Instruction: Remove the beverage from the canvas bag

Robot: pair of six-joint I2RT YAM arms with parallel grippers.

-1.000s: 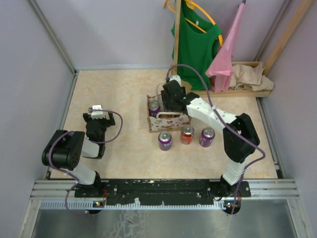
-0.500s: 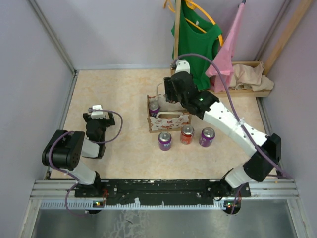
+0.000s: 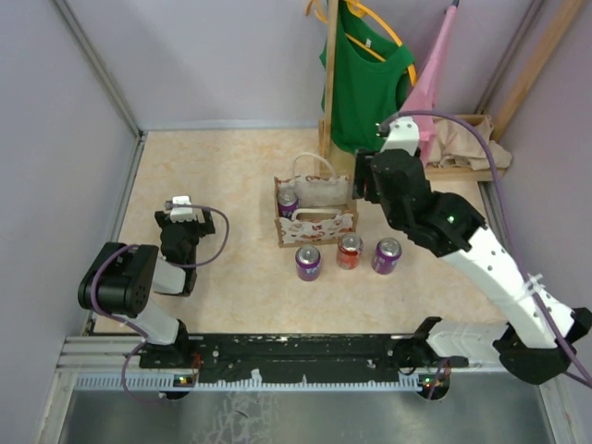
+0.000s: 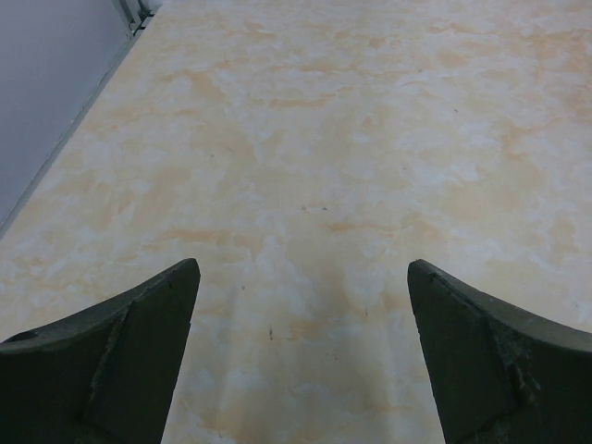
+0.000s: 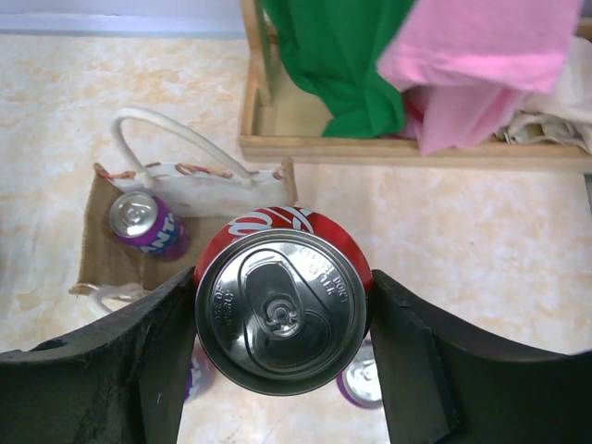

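The cream canvas bag [image 3: 317, 225] with red floral print stands mid-table; it also shows in the right wrist view [image 5: 213, 172]. One purple can [image 3: 288, 201] stands inside it at the left [image 5: 143, 222]. My right gripper [image 3: 368, 185] is just right of the bag and above the table. It is shut [image 5: 282, 310] on an upright red cola can [image 5: 277, 227], held clear of the bag. My left gripper [image 3: 180, 220] rests at the left, open and empty over bare table [image 4: 303, 268].
Three cans stand in a row in front of the bag: purple [image 3: 307, 262], red [image 3: 349, 251], purple [image 3: 387, 254]. A wooden rack base [image 3: 462, 172] at the back right carries a green shirt [image 3: 365, 83], pink cloth [image 3: 421, 102] and beige cloth [image 3: 472, 143].
My right gripper has risen out of the bag with the red can and swung right, now beside the bag's right end. The left arm has not moved.
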